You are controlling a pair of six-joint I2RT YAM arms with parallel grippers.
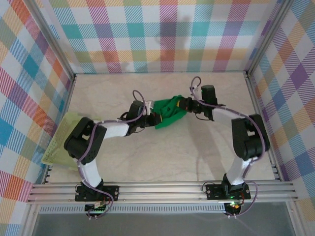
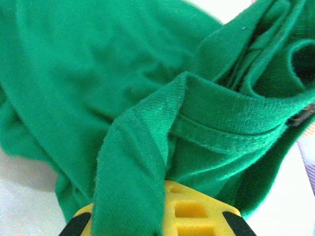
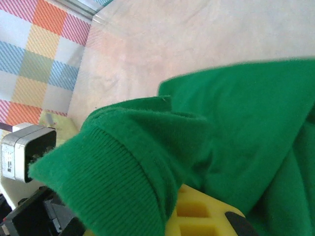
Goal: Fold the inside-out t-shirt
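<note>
The bright green inside-out t-shirt (image 1: 169,112) is bunched into a small heap at the middle of the table, stretched between both grippers. My left gripper (image 1: 153,118) is at its left end and my right gripper (image 1: 185,104) at its right end. In the left wrist view a ribbed fold of the t-shirt (image 2: 133,162) runs down between the yellow fingers (image 2: 197,211), so the left gripper (image 2: 147,216) is shut on the cloth. In the right wrist view a ribbed hem of the t-shirt (image 3: 113,177) drapes over the yellow fingers (image 3: 197,216), with the right gripper (image 3: 162,221) shut on it.
A pale yellow-green mesh basket (image 1: 62,139) leans at the table's left edge beside the left arm. Plaid walls stand at the back and sides. A metal rail (image 1: 162,189) runs along the near edge. The left arm's wrist camera (image 3: 27,152) sits close to the right gripper.
</note>
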